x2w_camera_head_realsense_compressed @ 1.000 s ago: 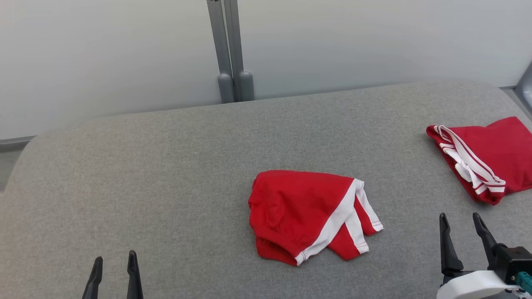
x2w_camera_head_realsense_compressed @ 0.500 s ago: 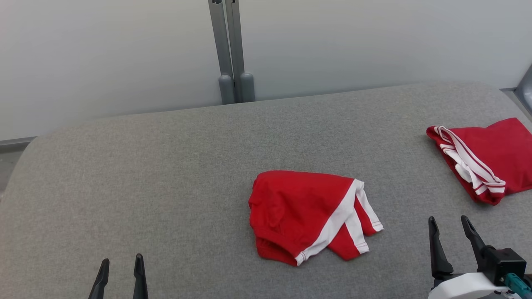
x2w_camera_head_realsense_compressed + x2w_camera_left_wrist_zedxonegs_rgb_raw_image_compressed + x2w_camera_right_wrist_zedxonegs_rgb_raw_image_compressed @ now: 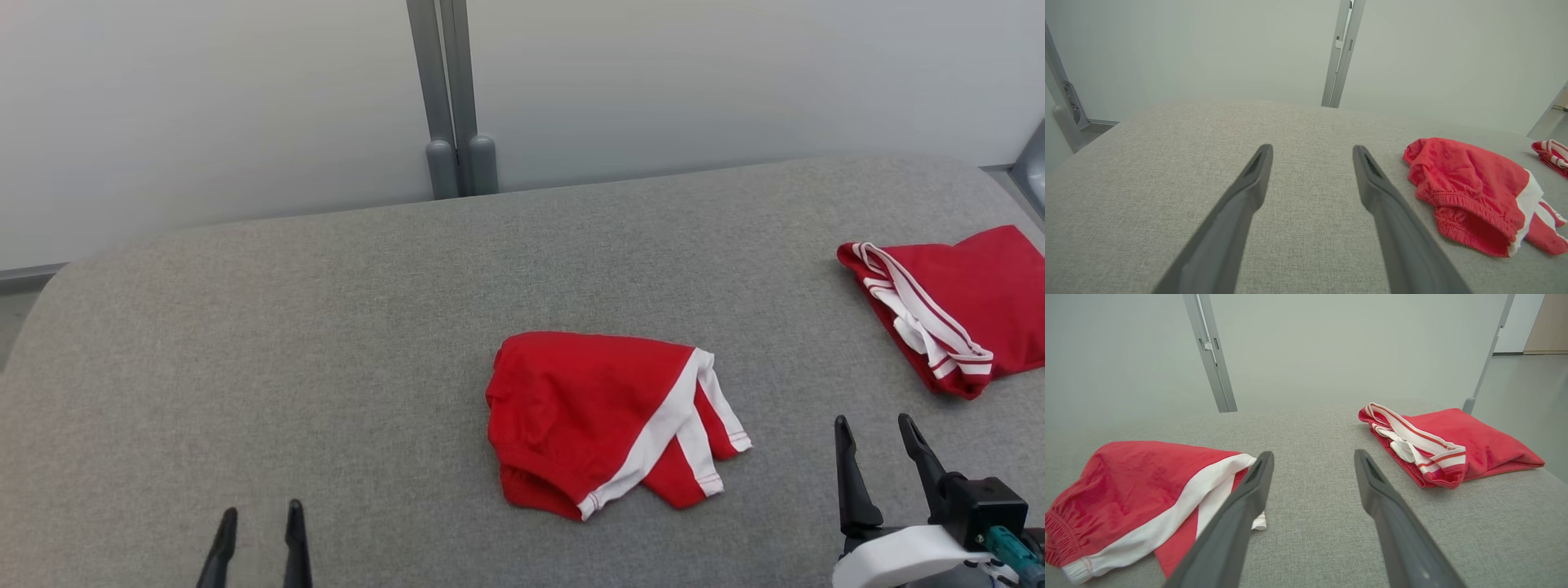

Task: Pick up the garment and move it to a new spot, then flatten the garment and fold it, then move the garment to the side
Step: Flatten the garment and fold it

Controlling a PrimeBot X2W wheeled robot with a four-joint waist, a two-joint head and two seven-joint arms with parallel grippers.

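**Mia:** What does the thing look like?

**Tom:** It is a soft red cloth garment (image 3: 604,416) with wide white bands, like little shorts. It is bunched up and wrinkly, not flat. One end has a puffy, stretchy edge. The other end has white-edged flaps lying over each other.

**Mia:** Where is it?

**Tom:** It lies on the big grey fuzzy cloth table (image 3: 326,327), near the middle and a bit to the right. It sits between the left gripper (image 3: 261,510) and the right gripper (image 3: 872,420). It is closer to the right one and touches neither.

**Mia:** Which way does it point?

**Tom:** Its long side goes from left to right across the table. The stretchy edge is at the left, on the side near the robot. The white flaps point right.

**Mia:** What about the grippers?

**Tom:** The right gripper has its two dark fingers spread apart with nothing between them. The left gripper is spread apart too, over bare table, well apart from the garment.

**Mia:** Anything else?

**Tom:** A second red garment (image 3: 971,302) with white stripes lies folded at the far right. A thin grey metal post (image 3: 449,98) stands behind the table.
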